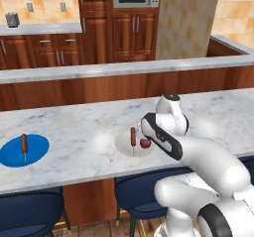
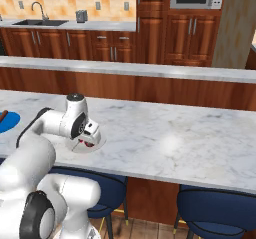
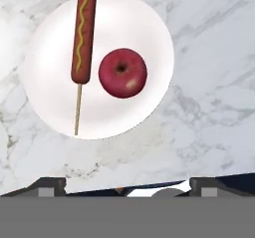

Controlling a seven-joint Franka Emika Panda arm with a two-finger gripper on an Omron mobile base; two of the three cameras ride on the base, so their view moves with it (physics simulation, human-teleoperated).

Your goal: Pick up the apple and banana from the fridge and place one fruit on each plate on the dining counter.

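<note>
The gripper (image 3: 127, 184) has its fingers spread wide and holds nothing. Under it, the red apple (image 3: 122, 73) sits on the white plate (image 3: 134, 23), right beside a corn dog on a stick (image 3: 82, 38). The plate is near the close edge of the dining counter (image 1: 74, 122). A blue plate (image 1: 37, 147) lies well apart to the left.

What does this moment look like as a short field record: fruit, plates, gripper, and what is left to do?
apple: lying on the white plate, beside the corn dog on a stick, free of the gripper
blue plate: further left on the dining counter, holds its own corn dog, no fruit
gripper: above the white plate, fingers apart, holding nothing
banana: not on either plate
left to do: banana to the blue plate
</note>
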